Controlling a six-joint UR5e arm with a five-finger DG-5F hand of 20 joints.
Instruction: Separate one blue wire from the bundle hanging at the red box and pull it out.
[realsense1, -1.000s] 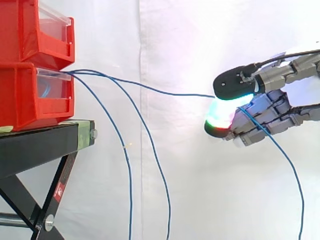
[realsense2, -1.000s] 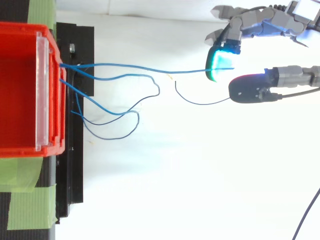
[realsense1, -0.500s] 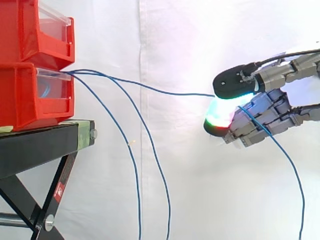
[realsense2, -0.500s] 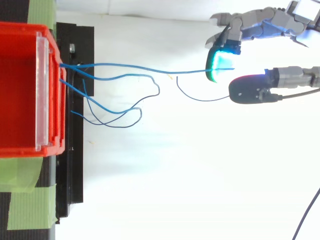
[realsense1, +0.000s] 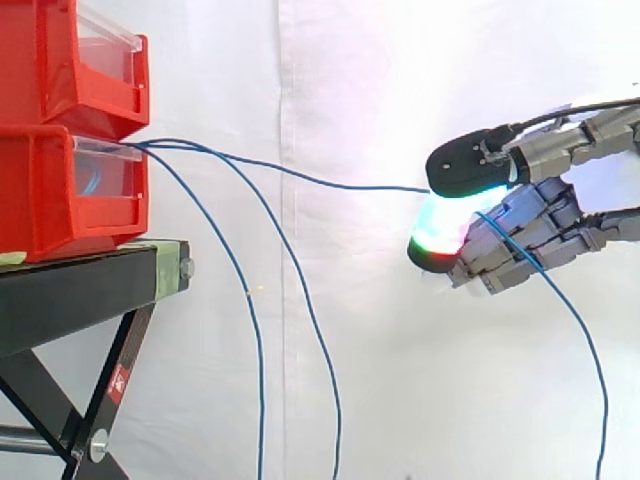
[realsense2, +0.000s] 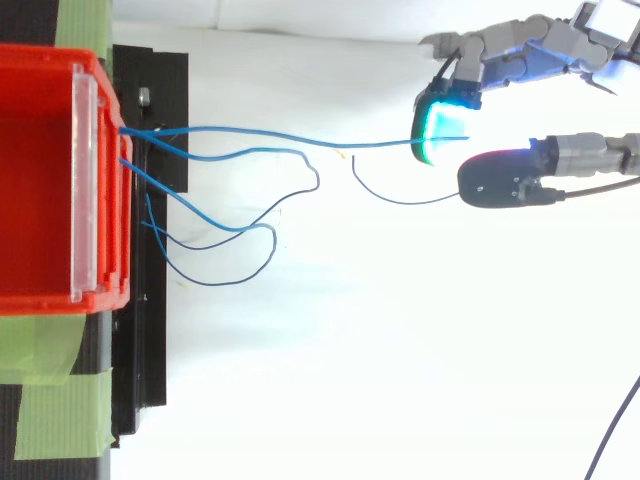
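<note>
One blue wire (realsense1: 330, 182) runs taut from the front of the lower red box (realsense1: 60, 190) across to my hand (realsense1: 530, 225) at the right. The hand is partly open, with the wire between the dark thumb tip and a glowing fingertip (realsense1: 438, 238). The wire's free tail (realsense1: 585, 350) drops down behind the hand. In the top view the same wire (realsense2: 300, 139) runs straight from the box (realsense2: 40, 180) to the hand (realsense2: 520, 50). The other blue wires (realsense1: 250, 330) hang slack from the box and loop below the taut one (realsense2: 240, 228).
A second red box (realsense1: 80, 60) is stacked on the lower one. Both stand on a black stand (realsense1: 80, 290) with crossed legs at the left. Green tape (realsense2: 50, 410) lies on the stand's top. A white curtain is behind.
The hand and the taut wire stay almost where they were. The slack wires below the box swing a little, their loops shifting sideways and back.
</note>
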